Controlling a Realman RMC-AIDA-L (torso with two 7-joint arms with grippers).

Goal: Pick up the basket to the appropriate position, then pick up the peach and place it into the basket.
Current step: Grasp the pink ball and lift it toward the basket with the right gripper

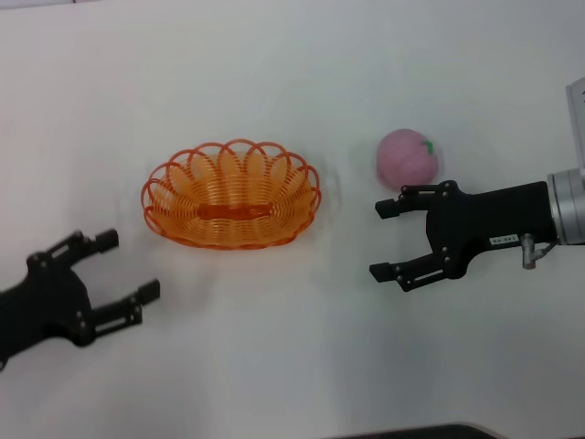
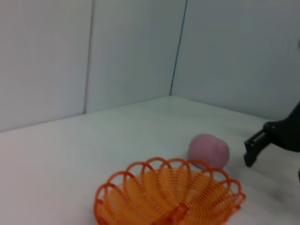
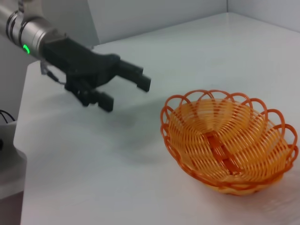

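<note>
Orange basket [image 1: 231,195] empty, nothing gripped yet.
Peach [image 1: 408,158] rests at its 3 o'clock; left gripper [image 1: 128,267] and right gripper [image 1: 384,240] both gape wide.

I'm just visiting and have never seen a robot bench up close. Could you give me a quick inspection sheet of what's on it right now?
Surface: white table, bare apart from the items below.
Job's things: orange wire basket, upright and holding nothing; pink peach on the table to its right, apart from it.
Clutter: nothing seen.
End effectors: left end effector open, left of the basket; right end effector open, just in front of the peach, holding nothing.
Cables: a thin wire on the left arm's wrist.
Surroundings: plain pale walls behind the table.
</note>
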